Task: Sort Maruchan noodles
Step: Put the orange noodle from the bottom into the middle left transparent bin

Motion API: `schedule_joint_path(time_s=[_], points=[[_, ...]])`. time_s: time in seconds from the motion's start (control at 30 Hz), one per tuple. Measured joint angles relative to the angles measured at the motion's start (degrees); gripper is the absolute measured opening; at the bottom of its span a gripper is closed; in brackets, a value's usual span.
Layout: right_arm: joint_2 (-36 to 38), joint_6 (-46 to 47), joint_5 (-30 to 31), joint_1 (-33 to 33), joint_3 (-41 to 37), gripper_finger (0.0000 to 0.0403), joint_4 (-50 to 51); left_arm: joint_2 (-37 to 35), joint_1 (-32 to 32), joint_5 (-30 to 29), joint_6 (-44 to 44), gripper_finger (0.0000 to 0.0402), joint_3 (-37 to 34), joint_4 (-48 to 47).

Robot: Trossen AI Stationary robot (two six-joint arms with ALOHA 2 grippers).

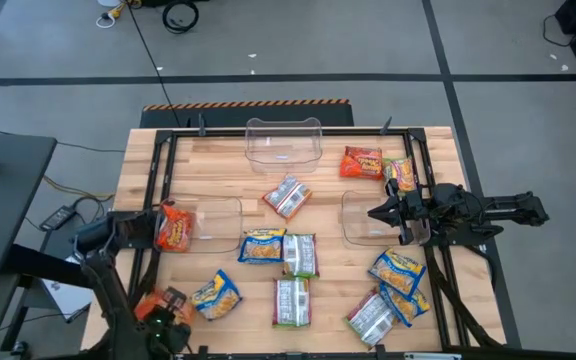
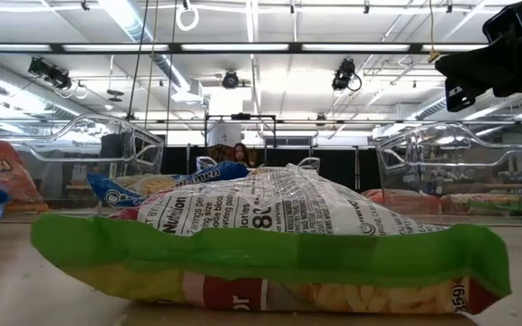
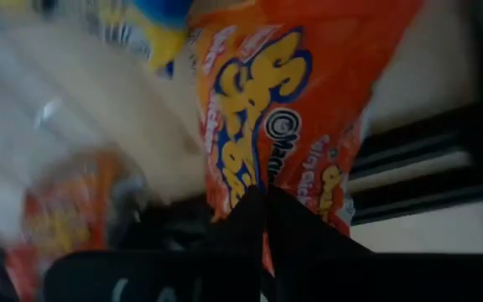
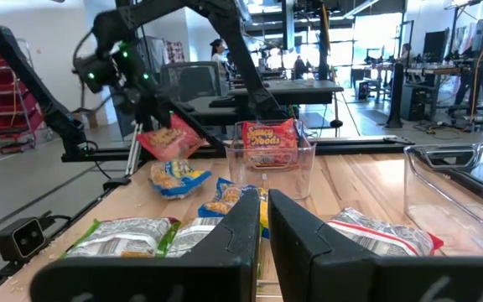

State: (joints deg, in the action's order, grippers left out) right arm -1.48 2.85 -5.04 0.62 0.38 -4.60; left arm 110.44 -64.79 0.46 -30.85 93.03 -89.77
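Orange-red flat plastic Maruchan noodle packet [image 1: 175, 231] pinched in left gripper [image 1: 158, 228], jaws pressed on its edge, at table's left side just beside a clear plastic bin [image 1: 230, 208].
Right gripper [image 1: 380, 213] w/ jaws nearly together, nothing held, over another clear bin [image 1: 353, 228] at right; other packets lie mid-table.

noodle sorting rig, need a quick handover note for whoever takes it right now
Left gripper: shut on an orange packet, lifted at the table's left edge, beside the left bin.
Right gripper: shut, empty, waiting over the right bin.
Done: one orange packet seems to sit in the left bin. The back bin looks empty.
Left: about a dozen loose packets: blue-and-yellow packets, silver-and-green packets, one orange packet and one green-and-yellow packet at back right.
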Motion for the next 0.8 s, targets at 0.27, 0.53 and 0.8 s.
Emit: schedule_joint_path(time_s=[0.27,0.53,0.8], points=[[-0.02,0.00,0.02,-0.01,0.00,0.0034,0.00,-0.57,6.80,-1.08,21.64,0.0009,3.47,-0.14],[-0.01,-0.01,0.00,-0.01,0.00,0.0034,0.00,-2.90,14.49,-4.54,39.28,0.0009,4.60,-0.25],[-0.02,-0.01,0.00,0.00,0.00,0.0034,0.00,-13.06,20.81,-7.79,48.43,0.0009,4.21,-0.16]])
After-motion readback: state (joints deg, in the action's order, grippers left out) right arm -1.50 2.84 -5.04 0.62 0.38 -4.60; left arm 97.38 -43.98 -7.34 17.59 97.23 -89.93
